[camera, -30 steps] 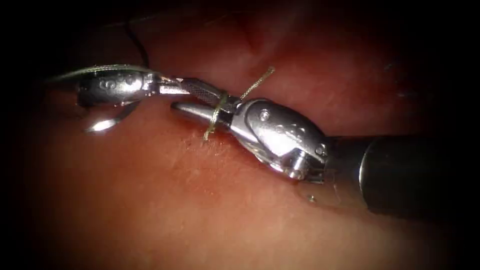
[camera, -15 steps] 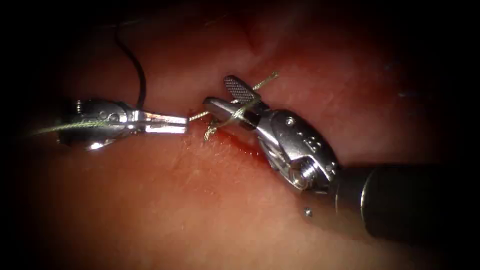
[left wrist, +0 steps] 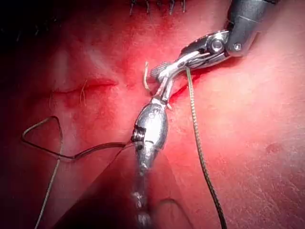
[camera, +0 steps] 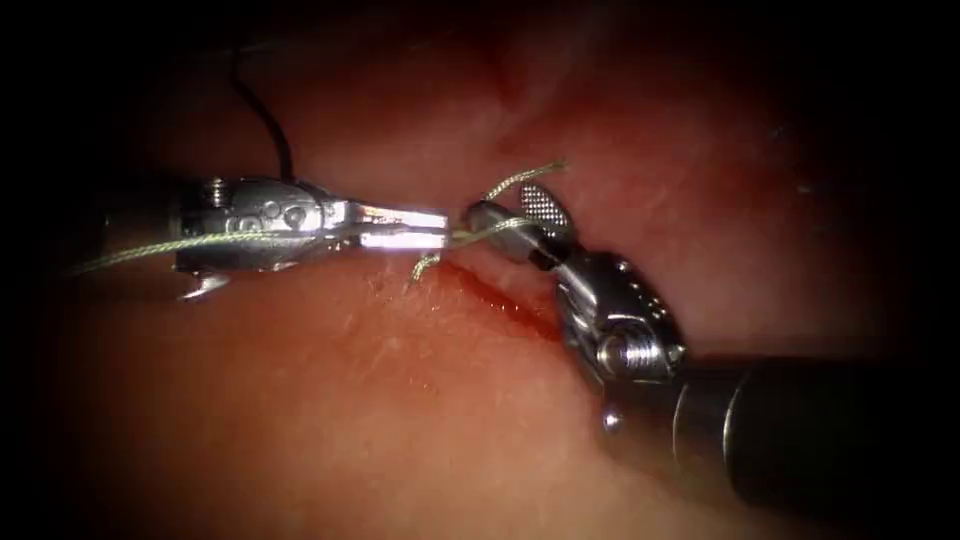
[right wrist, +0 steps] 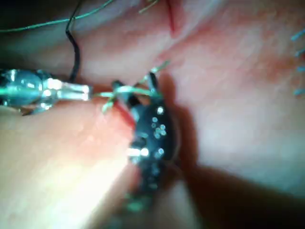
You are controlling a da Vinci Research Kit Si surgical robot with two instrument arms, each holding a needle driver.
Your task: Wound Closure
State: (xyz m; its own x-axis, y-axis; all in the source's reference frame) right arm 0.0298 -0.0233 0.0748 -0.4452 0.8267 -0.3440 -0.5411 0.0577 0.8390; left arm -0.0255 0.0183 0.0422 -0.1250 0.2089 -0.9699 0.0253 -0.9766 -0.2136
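Endoscope view: left gripper (camera: 440, 228) clamps thread (camera: 480, 232); right gripper (camera: 520, 212) gapes around it

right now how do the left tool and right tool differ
The left tool has its jaws shut on the thread; the right tool has its jaws open, with the thread lying between them, and holds nothing. The left tool lies level, coming in from the endoscope view's left; the right tool slants up from the lower right. Both tips meet over the cut in the tissue.
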